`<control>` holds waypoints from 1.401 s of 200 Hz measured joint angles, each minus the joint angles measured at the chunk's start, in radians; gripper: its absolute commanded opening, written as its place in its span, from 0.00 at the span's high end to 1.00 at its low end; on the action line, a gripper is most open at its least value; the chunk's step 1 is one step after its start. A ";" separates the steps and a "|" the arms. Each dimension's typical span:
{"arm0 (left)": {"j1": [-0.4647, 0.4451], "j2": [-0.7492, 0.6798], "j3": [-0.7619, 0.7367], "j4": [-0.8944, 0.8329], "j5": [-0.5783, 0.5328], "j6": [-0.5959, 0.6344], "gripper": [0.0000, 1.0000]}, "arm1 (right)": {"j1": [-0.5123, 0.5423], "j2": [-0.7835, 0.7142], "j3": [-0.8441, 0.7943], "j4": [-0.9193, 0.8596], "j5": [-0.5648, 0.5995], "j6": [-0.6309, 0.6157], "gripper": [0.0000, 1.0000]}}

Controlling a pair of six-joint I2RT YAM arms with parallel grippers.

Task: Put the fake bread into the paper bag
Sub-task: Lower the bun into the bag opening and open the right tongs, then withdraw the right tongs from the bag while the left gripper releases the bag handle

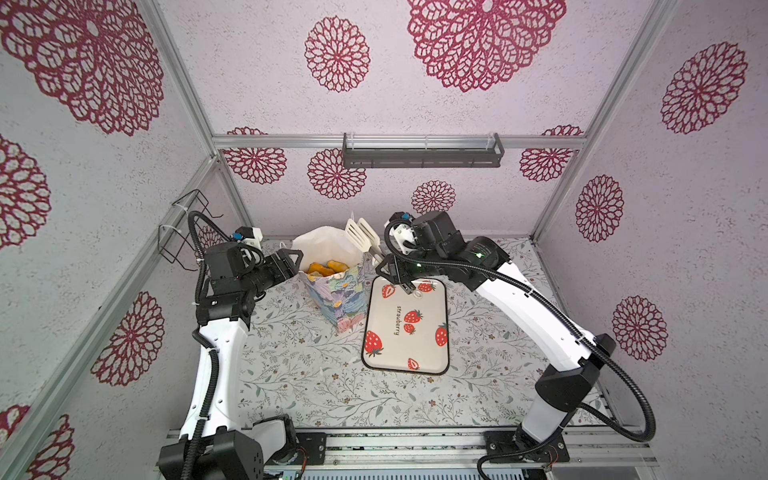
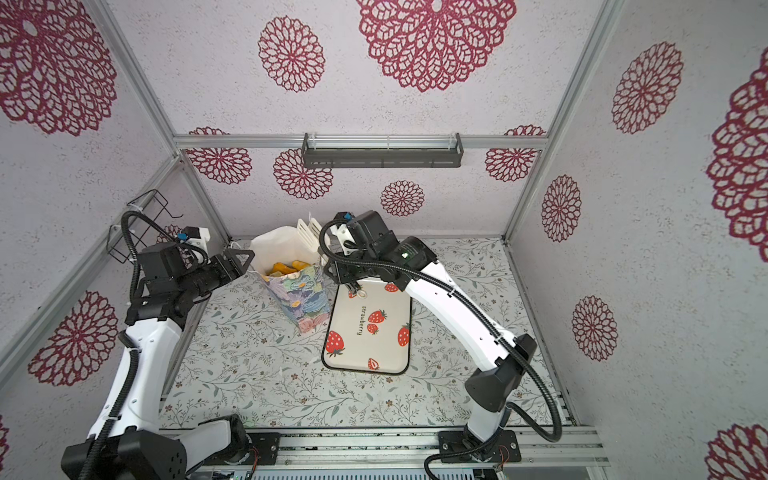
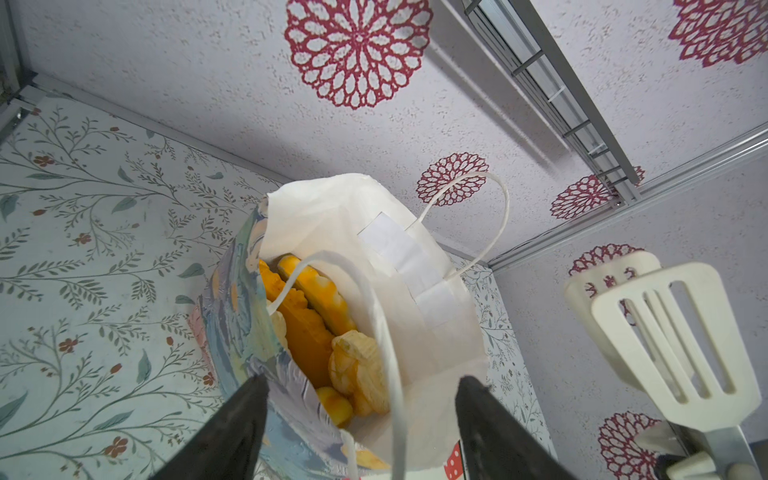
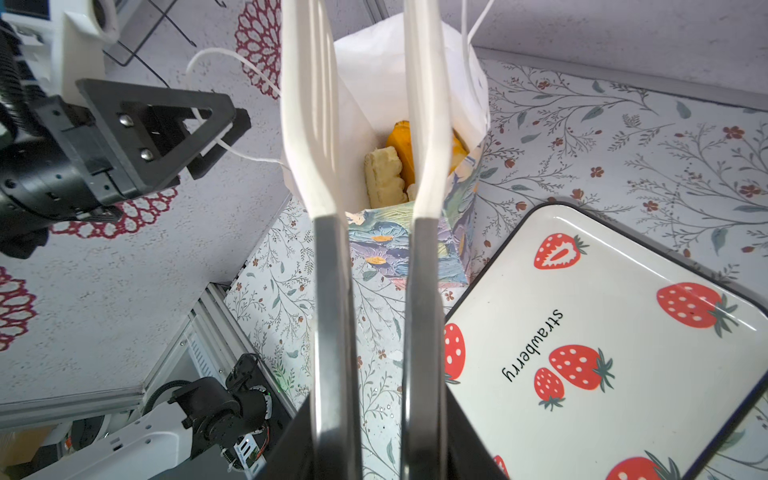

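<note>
The paper bag [image 1: 337,301] [image 2: 305,301] [image 3: 415,291] [image 4: 399,245] stands upright at the back of the table, its mouth gaping. Several pieces of fake bread [image 1: 326,268] [image 2: 286,268] [image 3: 307,332] [image 4: 384,174] lie inside it. My left gripper [image 1: 298,261] [image 2: 248,259] [image 3: 361,380] [image 4: 222,143] is open at the bag's left rim, and a white cord handle [image 3: 390,353] runs between its jaws. My right gripper [image 1: 395,276] [image 2: 349,279] [image 4: 374,436] is shut on white slotted tongs [image 1: 361,237] [image 2: 309,232] [image 3: 665,332] [image 4: 311,124]. The tongs' arms stand apart above the bag's right side with nothing between them.
A white strawberry-printed tray [image 1: 409,361] [image 2: 388,353] [image 4: 623,270] lies flat just right of the bag. A black wire basket [image 1: 183,228] hangs on the left wall. A dark shelf rail [image 1: 422,153] is fixed to the back wall.
</note>
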 measured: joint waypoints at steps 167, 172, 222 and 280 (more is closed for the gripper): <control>-0.072 -0.158 -0.042 -0.108 -0.159 0.033 0.03 | -0.410 -0.431 -0.547 0.145 -0.098 0.000 0.64; -0.073 -0.163 -0.050 -0.110 -0.159 0.034 0.03 | -0.429 -0.439 -0.566 0.155 -0.110 0.001 0.64; -0.079 -0.224 -0.160 -0.137 -0.197 0.020 0.03 | -0.594 -0.463 -0.716 0.214 -0.161 0.009 0.65; -0.085 -0.407 -0.398 -0.127 -0.291 -0.061 0.03 | -0.680 -0.463 -0.820 0.264 -0.172 0.045 0.65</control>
